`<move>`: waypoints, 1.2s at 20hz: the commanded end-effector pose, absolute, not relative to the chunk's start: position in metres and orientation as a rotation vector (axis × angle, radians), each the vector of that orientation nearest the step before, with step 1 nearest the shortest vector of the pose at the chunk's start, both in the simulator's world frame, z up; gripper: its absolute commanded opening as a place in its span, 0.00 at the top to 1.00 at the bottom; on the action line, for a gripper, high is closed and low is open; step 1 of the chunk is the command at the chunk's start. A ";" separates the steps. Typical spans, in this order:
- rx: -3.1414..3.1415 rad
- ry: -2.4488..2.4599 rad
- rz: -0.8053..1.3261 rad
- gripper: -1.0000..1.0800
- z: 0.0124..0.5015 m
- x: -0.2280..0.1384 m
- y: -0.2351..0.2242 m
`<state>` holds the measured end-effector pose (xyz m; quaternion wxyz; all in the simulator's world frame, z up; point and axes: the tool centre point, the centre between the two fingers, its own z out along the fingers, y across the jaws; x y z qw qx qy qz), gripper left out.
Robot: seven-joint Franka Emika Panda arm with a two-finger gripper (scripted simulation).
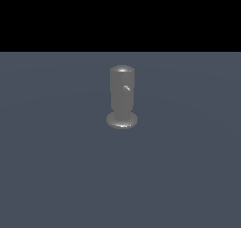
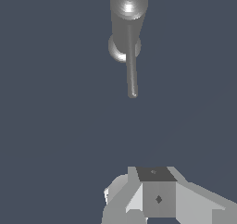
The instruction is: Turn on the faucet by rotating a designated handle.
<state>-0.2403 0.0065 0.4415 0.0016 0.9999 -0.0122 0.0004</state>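
The faucet point(image 1: 122, 97) is a dull grey upright cylinder with a domed top and a flared round base, standing on the flat floor. Its handle point(image 1: 126, 87) points toward the exterior camera and shows only as a small bright spot on the upper body. In the wrist view the faucet point(image 2: 128, 12) is seen from above. The handle point(image 2: 132, 75) is a thin straight rod whose rounded tip points toward my gripper point(image 2: 157, 190). The gripper is well apart from the rod tip and touches nothing. Only blocky grey and white parts of it show. The arm is out of the exterior view.
A flat blue-grey floor point(image 1: 56, 175) surrounds the faucet on all sides. A black band fills the background beyond the floor's far edge in the exterior view. No other objects show.
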 end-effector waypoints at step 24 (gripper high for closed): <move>3.142 0.027 0.000 1.00 0.251 -0.173 0.033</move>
